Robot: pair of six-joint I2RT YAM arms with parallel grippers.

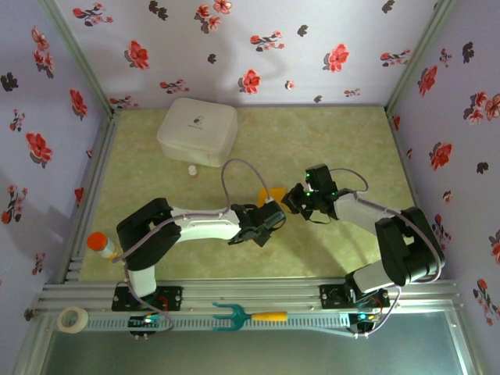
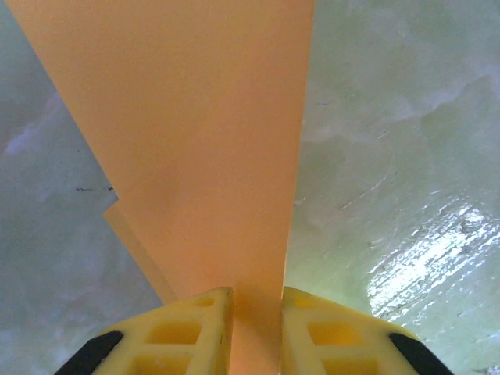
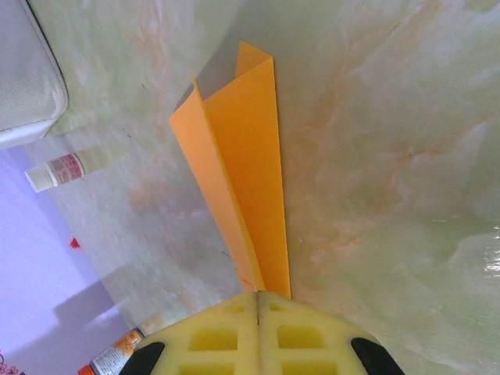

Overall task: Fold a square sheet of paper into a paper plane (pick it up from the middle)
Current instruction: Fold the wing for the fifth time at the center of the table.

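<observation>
From above, we see the plane (image 1: 271, 194) between left gripper (image 1: 275, 212) and right gripper (image 1: 292, 198). Left wrist: fingers (image 2: 195, 328) slightly parted, plane between them; we cannot tell if they grip. Right wrist: jaws pressed together on the plane's narrow end.

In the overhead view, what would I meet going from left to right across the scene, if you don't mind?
From the left: tape roll → orange-capped bottle → white box → paper plane.
</observation>
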